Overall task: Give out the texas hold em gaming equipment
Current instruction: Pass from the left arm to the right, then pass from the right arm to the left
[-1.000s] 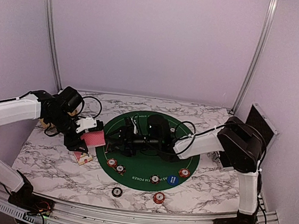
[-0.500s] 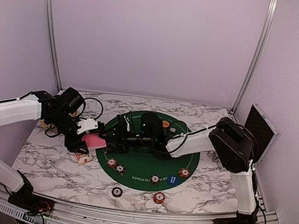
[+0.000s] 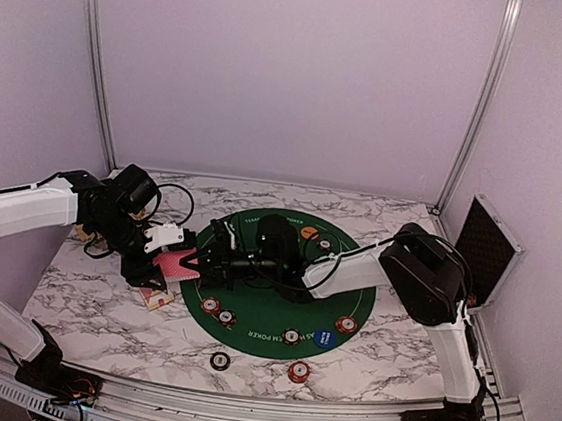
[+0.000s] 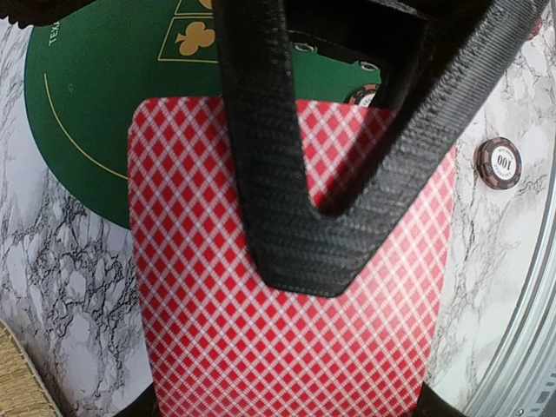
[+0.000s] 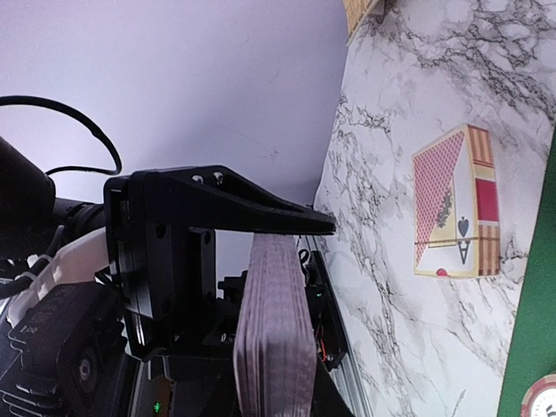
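The left gripper [image 3: 167, 261] is clamped on a deck of pink-red, diamond-backed playing cards [image 4: 261, 347], holding it above the left edge of the round green felt mat [image 3: 260, 314]; in the left wrist view the right gripper's black finger lies across the top card's back. The right gripper [image 3: 201, 259] reaches across the mat to the edge of the deck that faces the mat; I cannot tell whether its jaws have closed on a card. Along the mat's near rim lie small round red-and-white poker chips [image 3: 210, 305] and a blue round button [image 3: 324, 338]; an orange chip [image 3: 308, 232] sits on the mat's far part. Off the mat's near edge, on the white marble-patterned table [image 3: 386, 357], lie a dark chip [image 3: 219, 361] and a red chip [image 3: 297, 371], apart from each other. A small pink-red and cream card box [image 5: 456, 204] lies flat on the table just left of the mat, below the held deck; a black hinged case [image 3: 483, 247] stands at the table's edge, right of the mat.
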Controlling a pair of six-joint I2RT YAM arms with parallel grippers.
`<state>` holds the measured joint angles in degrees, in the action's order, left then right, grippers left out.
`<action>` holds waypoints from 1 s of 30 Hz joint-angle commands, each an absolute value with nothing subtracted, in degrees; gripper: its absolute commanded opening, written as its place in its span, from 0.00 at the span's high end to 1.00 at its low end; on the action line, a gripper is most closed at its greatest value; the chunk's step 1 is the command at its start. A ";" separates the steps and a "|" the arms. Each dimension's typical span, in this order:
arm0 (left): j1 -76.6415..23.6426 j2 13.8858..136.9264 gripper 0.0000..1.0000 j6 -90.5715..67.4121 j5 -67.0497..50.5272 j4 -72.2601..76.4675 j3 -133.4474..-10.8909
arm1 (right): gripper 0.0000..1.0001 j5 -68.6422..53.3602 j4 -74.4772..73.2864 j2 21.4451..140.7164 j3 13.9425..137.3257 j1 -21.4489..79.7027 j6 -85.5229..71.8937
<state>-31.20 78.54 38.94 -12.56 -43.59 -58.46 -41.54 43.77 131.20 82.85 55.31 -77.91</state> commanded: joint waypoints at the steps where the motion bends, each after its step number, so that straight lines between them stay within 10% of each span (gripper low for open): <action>1: -31.73 75.89 0.43 38.44 -13.67 -43.07 -60.52 | 0.88 -41.83 48.14 131.80 84.42 55.55 -80.11; 3: -31.73 74.42 0.03 38.56 -13.65 -42.21 -59.96 | 0.91 -41.84 48.95 131.56 83.89 55.44 -80.67; 30: -32.26 65.37 0.01 44.97 -18.08 -38.37 -56.09 | 0.93 -41.03 47.90 127.00 85.29 57.42 -80.83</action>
